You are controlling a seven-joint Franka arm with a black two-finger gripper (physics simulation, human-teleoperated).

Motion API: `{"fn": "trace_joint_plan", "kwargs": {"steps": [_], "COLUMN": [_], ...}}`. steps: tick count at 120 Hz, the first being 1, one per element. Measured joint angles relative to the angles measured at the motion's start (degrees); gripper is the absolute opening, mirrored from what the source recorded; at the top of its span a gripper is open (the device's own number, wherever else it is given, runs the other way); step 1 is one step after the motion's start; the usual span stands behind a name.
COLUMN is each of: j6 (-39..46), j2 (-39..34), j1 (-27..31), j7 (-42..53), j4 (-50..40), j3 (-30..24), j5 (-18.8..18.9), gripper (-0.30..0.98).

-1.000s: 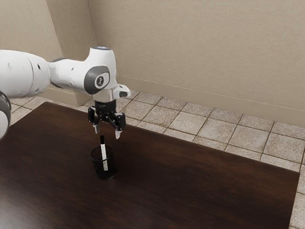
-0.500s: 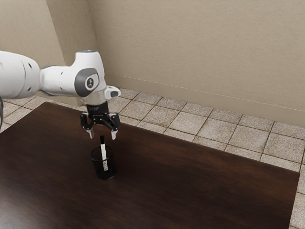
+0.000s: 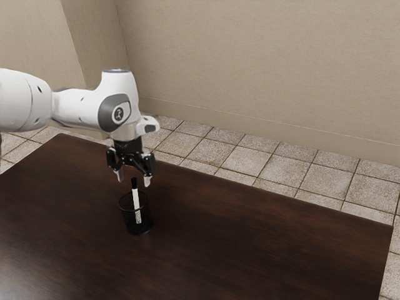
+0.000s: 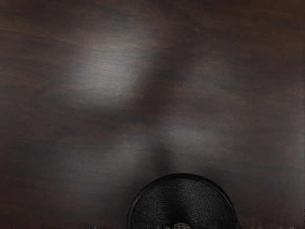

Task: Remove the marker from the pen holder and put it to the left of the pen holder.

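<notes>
Marker (image 3: 136,203), white with its black end up, leans slightly inside the black mesh pen holder (image 3: 146,224) on the dark wooden bench (image 3: 250,244). Near the marker's top hangs the gripper (image 3: 134,180), released and empty, its arm (image 3: 78,103) reaching in from the exterior view's left.

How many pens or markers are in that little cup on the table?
1: a white marker with a black top end, standing in the round black mesh pen holder and sticking up above its rim. Something shorter could be hidden behind the dark mesh.
</notes>
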Motion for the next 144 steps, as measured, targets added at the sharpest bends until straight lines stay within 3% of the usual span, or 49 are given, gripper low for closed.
{"fn": "trace_joint_plan", "kwargs": {"steps": [43,89,117,129,144], "j6": [1.27,1.99,2.14,2.17,2.15], "j2": [-2.78,-3.06,-3.43,-7.26,-18.48], "j1": [-0.42,-0.46,-0.47,-1.46,-3.65], "j7": [3.55,5.23,5.39,5.23,4.6], "j4": [-3.91,-3.77,-3.78,-5.99,-11.85], "j3": [-0.09,-0.1,-0.1,-0.08,-0.24], "j5": [-0.3,-0.32,0.0,0.32,2.16], "gripper": [0.66,0.12,-0.02,-0.04,-0.06]}}
